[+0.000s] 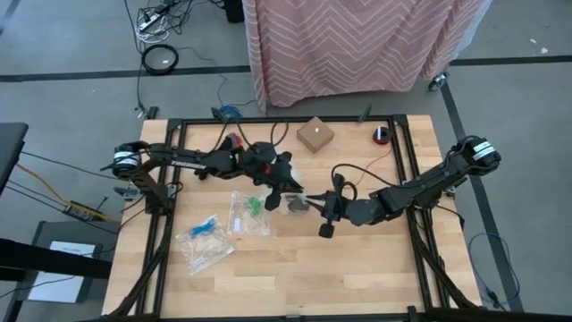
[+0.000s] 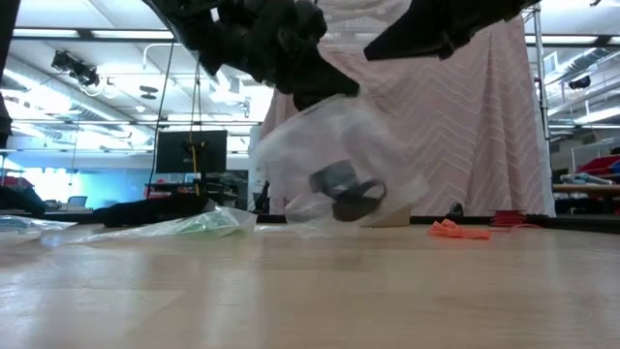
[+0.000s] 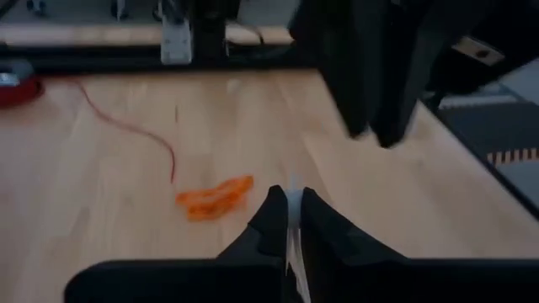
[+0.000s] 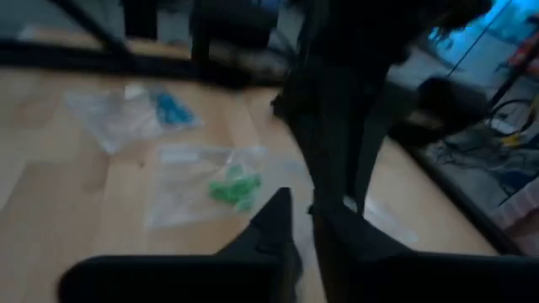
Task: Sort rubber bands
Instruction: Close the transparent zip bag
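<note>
Foreground bag: you are looking, in the low view, at a clear zip bag [image 2: 334, 160] hanging just above the table, with black rubber bands [image 2: 349, 191] sagging in its bottom.

Left gripper: your left gripper [image 1: 288, 190] is pinching the upper edge of that bag; in its own wrist view the fingers [image 3: 271, 220] are standing nearly together with a thin strip of clear plastic between them.

Right gripper: your right gripper [image 1: 323, 207] is sitting just beside the same bag, on the side away from the left arm. Its fingers [image 4: 276, 220] are showing only a narrow gap, and I cannot tell whether they are gripping the bag or just letting go.

Key relation: the bag is hanging between the two grippers, and the left one is plainly carrying it.

Orange bands: a loose clump of orange rubber bands [image 3: 214, 196] is lying on bare wood ahead of the left gripper, well apart from the bags.

Sorted bags: a bag holding green bands [image 1: 249, 213] and a bag holding blue bands [image 1: 204, 241] are lying flat near the left arm.

Likely next: you are probably finishing the black bag, with the orange clump still waiting.
</note>
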